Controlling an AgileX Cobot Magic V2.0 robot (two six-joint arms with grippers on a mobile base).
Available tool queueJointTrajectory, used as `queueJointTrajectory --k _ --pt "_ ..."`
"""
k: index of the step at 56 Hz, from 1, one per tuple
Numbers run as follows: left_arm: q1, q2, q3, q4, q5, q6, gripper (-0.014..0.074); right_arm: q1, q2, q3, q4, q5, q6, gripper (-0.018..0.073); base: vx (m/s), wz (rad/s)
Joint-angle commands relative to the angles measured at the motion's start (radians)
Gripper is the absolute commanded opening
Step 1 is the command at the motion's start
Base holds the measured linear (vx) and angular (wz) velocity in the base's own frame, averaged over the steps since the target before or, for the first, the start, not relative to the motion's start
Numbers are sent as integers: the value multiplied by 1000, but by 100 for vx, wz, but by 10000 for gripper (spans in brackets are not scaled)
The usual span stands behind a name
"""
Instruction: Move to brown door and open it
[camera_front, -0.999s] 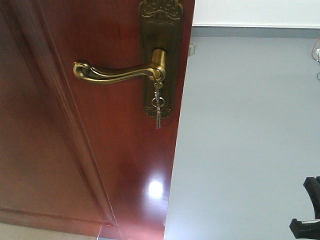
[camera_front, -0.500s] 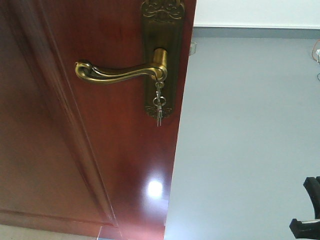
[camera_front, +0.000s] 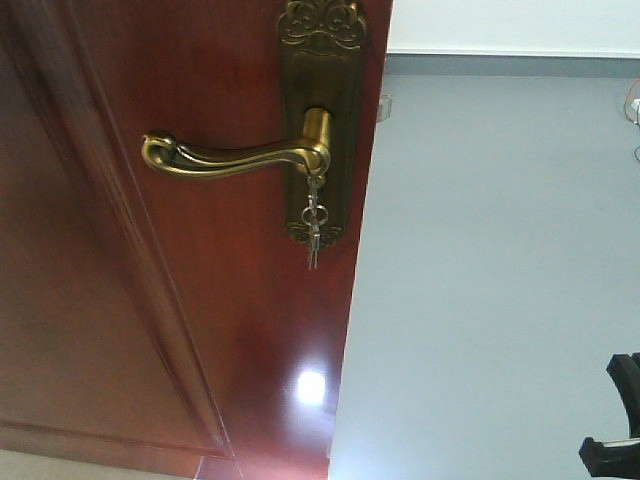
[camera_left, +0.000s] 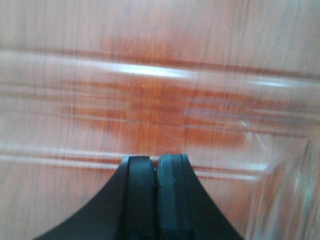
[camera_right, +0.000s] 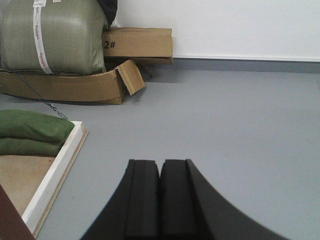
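Observation:
The brown door (camera_front: 150, 330) fills the left half of the front view, glossy and panelled, its edge running down the middle. Its brass lever handle (camera_front: 235, 157) sticks out to the left from an embossed backplate (camera_front: 322, 60), and keys (camera_front: 312, 222) hang below the lever's hub. The left wrist view is filled by the door's panel moulding (camera_left: 160, 95) from very close, with my left gripper (camera_left: 156, 159) shut and empty just in front of it. My right gripper (camera_right: 160, 162) is shut and empty, pointing over bare grey floor. A black arm part (camera_front: 618, 420) shows at the front view's lower right.
Grey floor (camera_front: 500, 260) lies right of the door, ending at a white wall (camera_front: 510, 25). In the right wrist view, cardboard boxes (camera_right: 137, 44) and a green sack (camera_right: 55, 35) stand at the back left. Green bags (camera_right: 30, 131) lie on a white-edged board (camera_right: 55, 170) at left.
The handle and backplate have shifted down and slightly left in the front view, so more of the backplate's top shows. The keys have swung a little. The black arm part at lower right stays put.

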Motion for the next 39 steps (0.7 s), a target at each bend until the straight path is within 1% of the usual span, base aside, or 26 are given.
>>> queueJointTrajectory --k 1,3,5,6,10,13,17,20,22,24,39 --pt "-1 0 -33 58 -86 5 -6 1 -6 4 -3 -81 -8 0 0 0" --pt "-1 -1 -33 122 -78 -22 -6 1 -6 4 -3 -80 -8 0 0 0" --pt "-1 -1 -33 206 -71 -63 -6 1 -6 4 -3 -80 -8 0 0 0" --pt "-1 -1 -33 262 -68 -103 -6 1 -6 4 -3 -80 -8 0 0 0" --pt "-1 -1 -33 420 -61 -237 -6 1 -6 4 -3 -80 -8 0 0 0" --pt "-1 0 -33 579 -59 -379 -6 1 -6 4 -3 -80 -8 0 0 0" --pt "-1 0 -33 747 -52 -518 -6 1 -6 4 -3 -80 -8 0 0 0" --pt "-1 0 -33 819 -46 -592 -6 1 -6 4 -3 -80 -8 0 0 0" --pt "-1 0 -33 847 -43 -611 -6 1 -6 4 -3 -80 -8 0 0 0" --pt "-1 0 -33 854 -38 -615 -6 1 -6 4 -3 -80 -8 0 0 0" --pt "-1 14 -31 857 31 -615 -6 1 -6 4 -3 -80 -8 0 0 0"
